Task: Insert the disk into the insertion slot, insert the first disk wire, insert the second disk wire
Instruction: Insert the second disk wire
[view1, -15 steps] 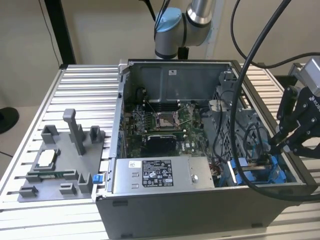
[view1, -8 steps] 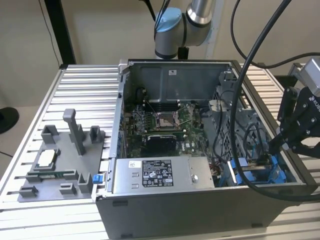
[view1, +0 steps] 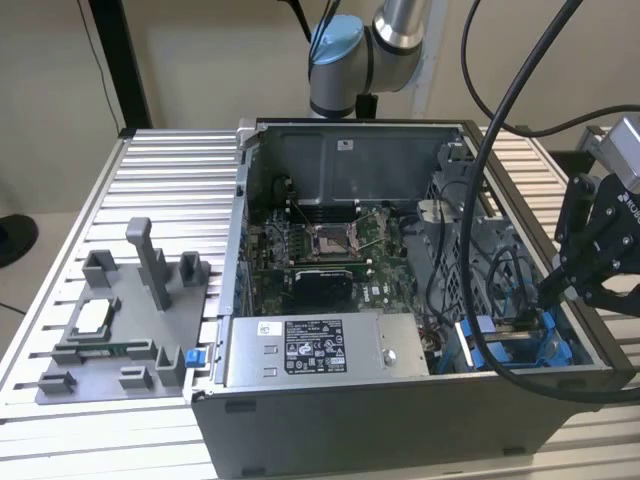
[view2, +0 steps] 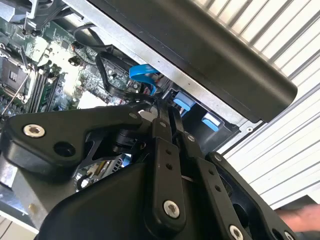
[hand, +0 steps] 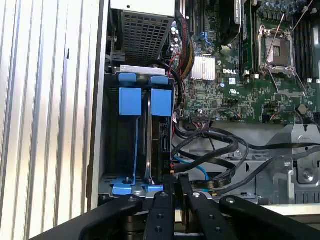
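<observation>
Pincer (hand: 175, 180) pinched shut just beside the slot (hand: 98, 150); whether it grips a wire (hand: 190, 163), I can't tell. Disk (hand: 160, 140) sits upright in the slot. Best push straight, plug square to the disk.

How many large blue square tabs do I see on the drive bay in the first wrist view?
2. One blue tab is nearer the ribbed table; the other blue tab is beside it, nearer the motherboard. Others may be hidden.
</observation>
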